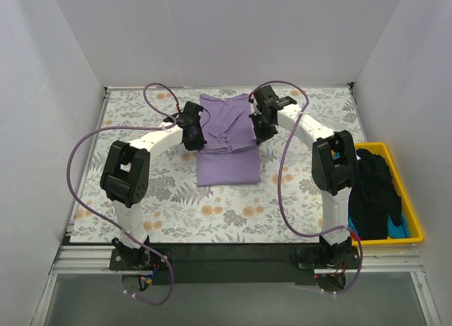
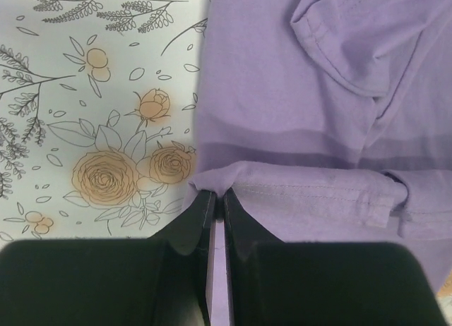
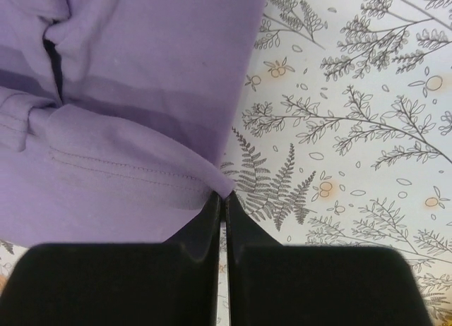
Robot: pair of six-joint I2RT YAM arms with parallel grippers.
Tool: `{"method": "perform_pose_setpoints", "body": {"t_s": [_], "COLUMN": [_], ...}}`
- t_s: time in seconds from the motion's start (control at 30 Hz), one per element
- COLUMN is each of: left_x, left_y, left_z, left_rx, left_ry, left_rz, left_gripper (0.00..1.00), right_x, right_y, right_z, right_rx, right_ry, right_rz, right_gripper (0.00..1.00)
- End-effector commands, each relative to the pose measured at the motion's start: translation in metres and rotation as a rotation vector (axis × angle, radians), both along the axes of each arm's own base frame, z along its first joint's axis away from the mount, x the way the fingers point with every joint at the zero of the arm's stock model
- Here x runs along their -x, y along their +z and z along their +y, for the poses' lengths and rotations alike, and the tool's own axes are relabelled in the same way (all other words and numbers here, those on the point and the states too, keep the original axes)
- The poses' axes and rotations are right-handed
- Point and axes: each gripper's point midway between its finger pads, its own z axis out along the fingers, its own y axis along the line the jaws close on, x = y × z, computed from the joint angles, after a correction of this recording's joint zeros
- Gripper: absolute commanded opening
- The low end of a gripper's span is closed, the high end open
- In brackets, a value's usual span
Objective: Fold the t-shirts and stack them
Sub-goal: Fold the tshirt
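**Left claw**: jaws are pressing together with barely a slit between them, pinching the stitched hem of the purple shirt at its left corner. In the left wrist view the hem is running off to the right from the tips, and the rest of the shirt is spreading ahead and to the right in soft folds. The floral table is showing to the left of the tips.

**Right claw**: jaws are likewise pinching shut, gripping the right corner of a stitched hem on the purple shirt. The fabric is spreading ahead and to the left of the tips, and the table is showing bare on the right.

**Top view:** the left claw is sitting at the left edge of the purple shirt and the right claw at its right edge, with the shirt lying between them. It is lying at the middle of the table, towards the far side. A rumpled upper layer is lying over a flat rectangular part that is reaching nearer the arm bases.

**Off the table's right side:** a yellow tray is sitting well apart from the claws. It is holding a heaped black shirt, with a blue shirt showing underneath at the near end.
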Motion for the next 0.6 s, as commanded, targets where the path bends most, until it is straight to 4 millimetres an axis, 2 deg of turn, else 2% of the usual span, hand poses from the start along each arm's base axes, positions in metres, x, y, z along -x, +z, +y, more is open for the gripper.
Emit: {"method": "perform_pose_setpoints", "body": {"t_s": [0.0,0.13,0.17,0.37,0.57], "left_x": [-0.022,-0.027,-0.029,-0.037,-0.043], "left_y": [0.013,0.012,0.013,0.015,0.003], "left_z": [0.002,0.006,0.008,0.007,0.004], "left_rx": [-0.011,-0.021,-0.022,-0.013,-0.013], "left_ry": [0.01,0.021,0.027,0.033,0.035], "left_rz": [-0.082,-0.097,-0.105,-0.135,-0.134], "left_gripper": [0.0,0.0,0.0,0.0,0.0], "right_x": [-0.026,-0.034,-0.033,-0.039,-0.045], "right_y": [0.019,0.016,0.017,0.018,0.003], "right_z": [0.007,0.004,0.01,0.013,0.016], "right_rx": [-0.043,-0.051,-0.081,-0.108,-0.118], "right_ry": [0.007,-0.004,0.008,0.0,-0.004], "right_rz": [-0.098,-0.116,-0.11,-0.128,-0.127], "right_gripper": [0.01,0.01,0.01,0.01,0.01]}}
